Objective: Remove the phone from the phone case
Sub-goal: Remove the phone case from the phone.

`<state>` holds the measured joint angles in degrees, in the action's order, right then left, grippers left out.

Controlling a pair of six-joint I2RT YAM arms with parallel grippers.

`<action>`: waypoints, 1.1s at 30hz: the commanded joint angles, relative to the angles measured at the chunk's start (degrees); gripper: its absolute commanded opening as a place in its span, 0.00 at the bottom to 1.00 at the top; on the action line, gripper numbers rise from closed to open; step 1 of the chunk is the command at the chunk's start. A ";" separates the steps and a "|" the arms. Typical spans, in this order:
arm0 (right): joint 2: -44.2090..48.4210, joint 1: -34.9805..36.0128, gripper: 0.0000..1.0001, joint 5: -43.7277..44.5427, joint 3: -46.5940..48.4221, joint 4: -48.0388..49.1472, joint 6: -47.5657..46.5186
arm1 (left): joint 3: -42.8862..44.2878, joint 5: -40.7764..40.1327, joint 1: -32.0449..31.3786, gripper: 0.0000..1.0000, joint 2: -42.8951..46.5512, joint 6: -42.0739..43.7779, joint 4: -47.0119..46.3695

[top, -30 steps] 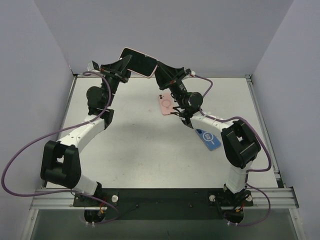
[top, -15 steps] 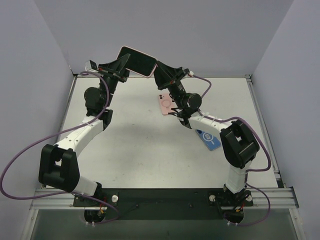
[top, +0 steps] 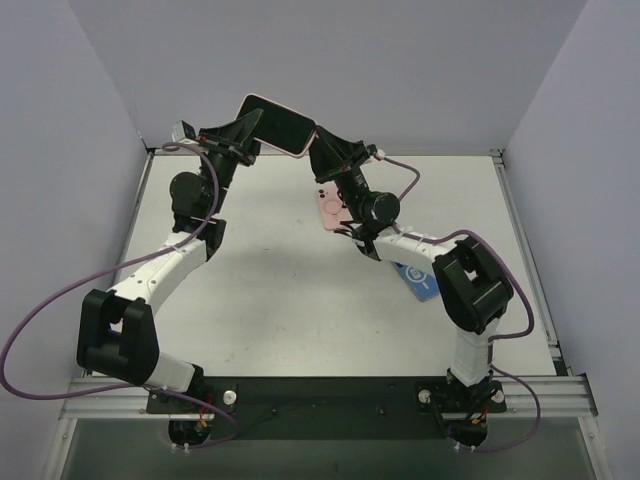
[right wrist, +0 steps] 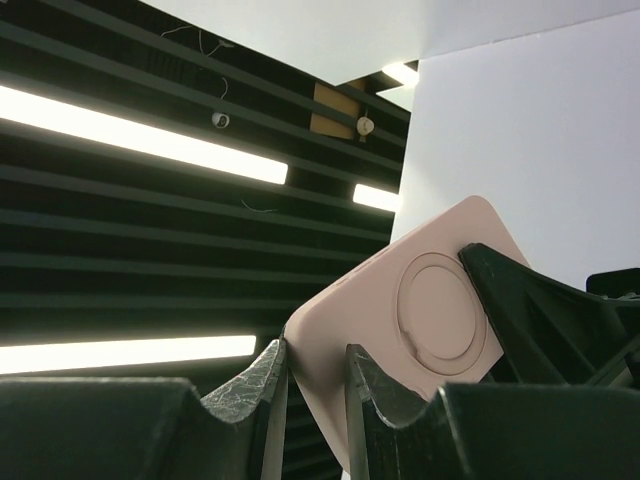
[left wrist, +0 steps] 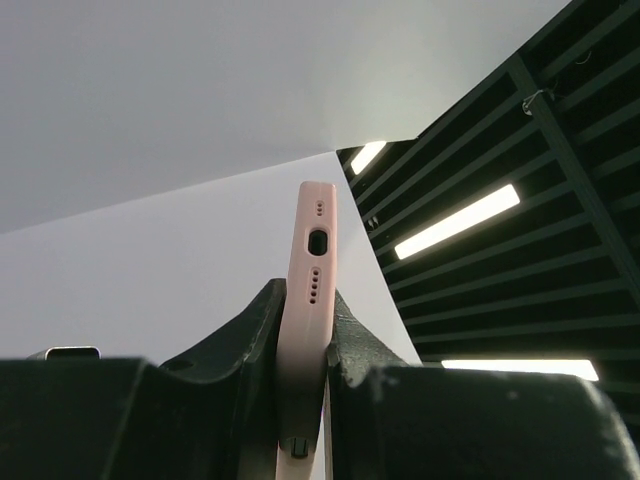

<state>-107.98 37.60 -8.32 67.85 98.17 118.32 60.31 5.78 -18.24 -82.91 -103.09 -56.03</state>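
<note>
White table below, two arms raised above its far side: between them they hold the phone in the air, dark screen facing the overhead camera, well off the surface. The job looks barely begun. The handset sits fully inside its pink phone case, with a thin pink rim showing around the glass and no corner visibly peeled free; lifting an edge and drawing the phone out are both left to do.

The left gripper is narrowed onto the case's port end, one finger on each broad face, with the charging slot and speaker holes clear above the fingertips. The right gripper pinches the opposite end by a corner, jaws just as narrow. Its wrist camera shows the matte pink back with a raised ring and rounded corners (a soft, flexible shell, by the look of it).

On the table beneath lie a second pink case-like slab and a blue phone case, the blue one partly hidden by the right arm.
</note>
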 commanded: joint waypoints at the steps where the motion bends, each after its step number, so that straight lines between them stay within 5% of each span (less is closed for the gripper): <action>1: -7.68 3.53 0.00 -7.24 -5.18 -2.90 6.31 | 9.03 10.04 -7.78 0.00 8.56 -10.55 -37.05; 33: -14.36 6.87 0.00 -6.10 -0.18 -2.81 8.07 | 14.48 10.57 -8.21 0.00 8.47 -10.20 -37.49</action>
<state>-113.47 38.54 -3.09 70.32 103.39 119.15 63.83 4.49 -18.74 -82.85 -99.72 -51.42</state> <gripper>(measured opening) 0.193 0.280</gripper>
